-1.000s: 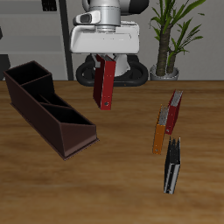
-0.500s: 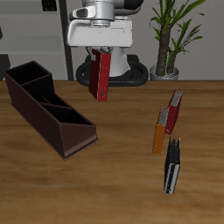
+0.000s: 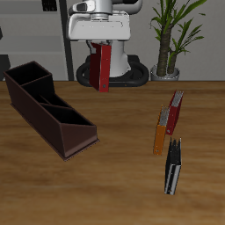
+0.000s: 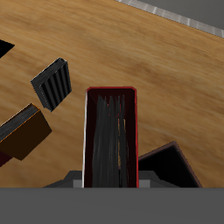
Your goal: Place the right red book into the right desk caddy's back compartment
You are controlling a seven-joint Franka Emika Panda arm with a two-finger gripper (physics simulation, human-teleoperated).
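Carried higher and farther toward long dark maroon-brown open-top divided caddy [image 3: 48,110] than half a second back; hanging nearly upright now. Transport leg under way, insertion not begun. Two-finger gripper [image 3: 99,54] clamped on top end of slim bright red book [image 3: 104,70], hanging straight below claw, well above wooden table [image 3: 114,167], short of caddy's back compartment.

The exterior view looks down from high in front across the whole tabletop [image 3: 114,185]; the wrist view looks close down the held right red book [image 4: 111,136]. Both of the 2 views share it.
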